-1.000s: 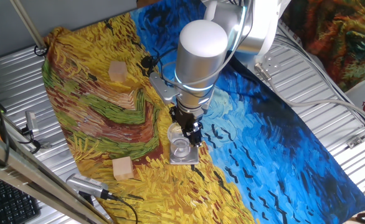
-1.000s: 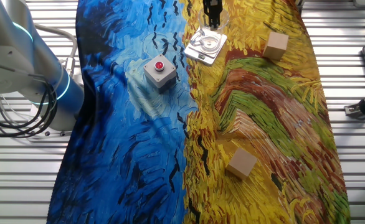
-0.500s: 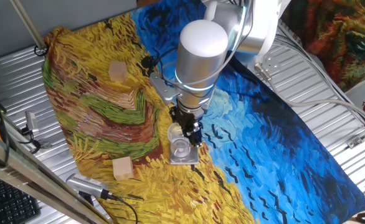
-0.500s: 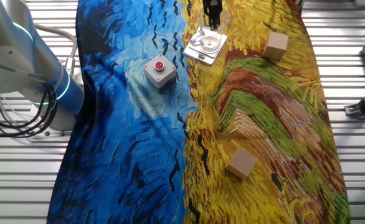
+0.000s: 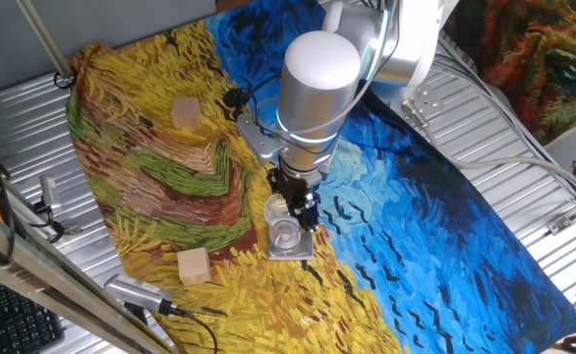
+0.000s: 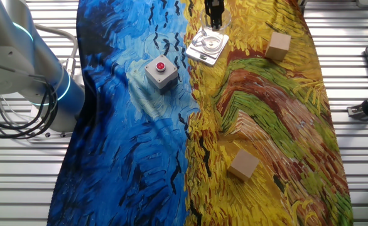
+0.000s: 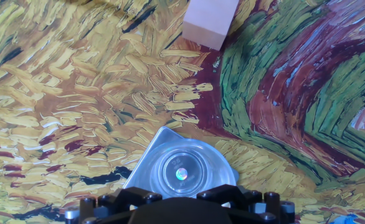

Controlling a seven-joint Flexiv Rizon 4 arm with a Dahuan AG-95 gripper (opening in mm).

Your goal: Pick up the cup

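The cup [image 5: 282, 222] is a small clear tumbler standing upright on a flat square grey scale [image 5: 292, 250] on the painted cloth. My gripper [image 5: 305, 209] points straight down at the cup's rim, its dark fingers at the cup's right side. I cannot tell whether the fingers grip the wall. In the other fixed view the gripper [image 6: 215, 21] is at the far edge of the scale [image 6: 197, 53] and the cup [image 6: 213, 41]. In the hand view the cup [image 7: 184, 172] shows from above, just ahead of the dark hand body [image 7: 182, 210]. The fingertips are hidden.
Two wooden cubes lie on the yellow side [image 5: 185, 113] [image 5: 194, 265], also seen in the other fixed view [image 6: 278, 45] [image 6: 243, 164]. A grey box with a red button [image 6: 160, 70] stands on the blue side. A cube [image 7: 211, 22] lies ahead in the hand view.
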